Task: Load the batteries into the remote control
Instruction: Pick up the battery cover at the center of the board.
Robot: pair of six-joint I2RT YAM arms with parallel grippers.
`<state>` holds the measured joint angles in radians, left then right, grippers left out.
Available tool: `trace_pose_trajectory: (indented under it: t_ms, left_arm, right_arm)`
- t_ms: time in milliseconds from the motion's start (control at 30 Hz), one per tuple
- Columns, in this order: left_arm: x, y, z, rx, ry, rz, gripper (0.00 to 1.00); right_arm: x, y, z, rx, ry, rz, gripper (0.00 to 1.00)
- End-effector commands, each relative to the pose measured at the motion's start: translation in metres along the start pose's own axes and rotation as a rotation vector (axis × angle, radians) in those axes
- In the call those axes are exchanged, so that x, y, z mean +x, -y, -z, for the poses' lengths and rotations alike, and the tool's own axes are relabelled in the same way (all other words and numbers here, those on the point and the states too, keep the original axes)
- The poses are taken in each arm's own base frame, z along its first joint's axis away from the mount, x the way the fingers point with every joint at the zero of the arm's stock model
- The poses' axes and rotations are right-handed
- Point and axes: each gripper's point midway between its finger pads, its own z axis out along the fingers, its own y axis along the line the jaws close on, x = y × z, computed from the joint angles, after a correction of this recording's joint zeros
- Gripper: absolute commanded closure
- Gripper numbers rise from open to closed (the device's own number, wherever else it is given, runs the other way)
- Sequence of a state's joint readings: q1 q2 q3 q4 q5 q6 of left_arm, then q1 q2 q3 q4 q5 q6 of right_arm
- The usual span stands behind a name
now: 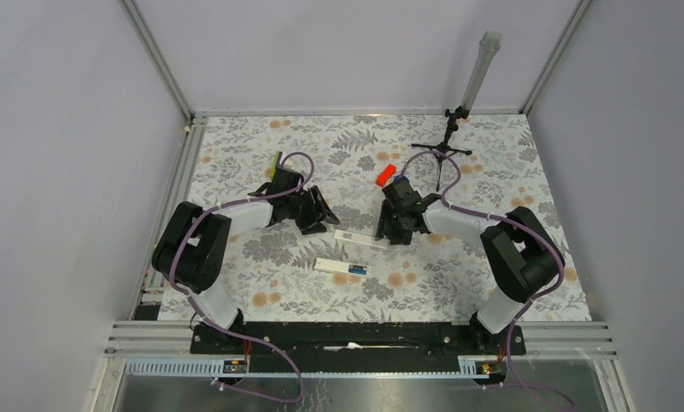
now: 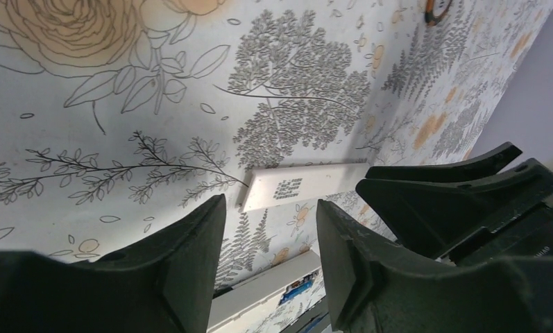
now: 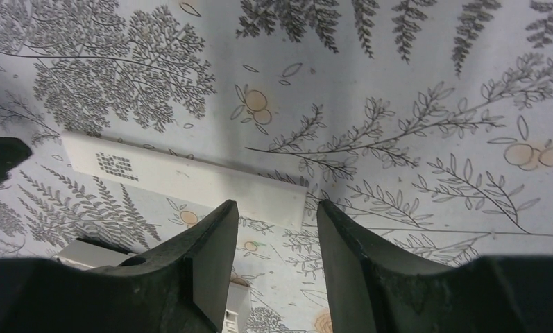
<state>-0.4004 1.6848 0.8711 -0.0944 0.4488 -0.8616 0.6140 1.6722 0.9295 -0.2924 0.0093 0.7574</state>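
Left gripper has its jaws part open, nothing in them, right at one end of the thin white strip. The remote control lies just nearer the bases, blue batteries at its right end. Right gripper is gapped and empty too, at the strip's other end.

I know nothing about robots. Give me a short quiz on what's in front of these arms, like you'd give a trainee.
1. True or false: the left pincer is clamped on something.
2. What lies between the left pincer and the right pincer? A. red block B. flat white strip C. tripod
3. Which lies nearer the arms' bases, that strip or the remote control?
Key: 1 false, its jaws stand open and empty. 2 B. 3 the remote control.
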Motion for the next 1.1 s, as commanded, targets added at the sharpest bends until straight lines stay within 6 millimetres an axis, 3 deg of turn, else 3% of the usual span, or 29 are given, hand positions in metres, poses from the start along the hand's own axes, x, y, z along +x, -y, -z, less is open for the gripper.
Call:
trace_pose_trajectory:
  t_ms: [0, 167, 500, 667, 1067]
  left_arm:
    - [-0.001, 0.014, -0.008, 0.042, -0.023, 0.016, 0.49]
    - [0.008, 0.015, -0.012, 0.058, -0.061, 0.05, 0.5]
    - [0.004, 0.026, -0.016, 0.101, -0.062, 0.018, 0.54]
    - [0.01, 0.033, -0.005, 0.103, -0.083, 0.008, 0.55]
    - [0.027, 0.052, 0.02, 0.107, -0.112, 0.003, 0.55]
  right_arm:
    - [-0.001, -0.006, -0.008, -0.02, -0.015, -0.02, 0.48]
    - [0.004, -0.011, -0.01, -0.054, -0.038, -0.027, 0.49]
    - [0.006, -0.026, -0.008, -0.137, -0.057, -0.005, 0.53]
    - [0.004, -0.037, 0.004, -0.187, -0.058, -0.006, 0.54]
    - [0.012, -0.034, 0.032, -0.168, -0.111, -0.004, 0.54]
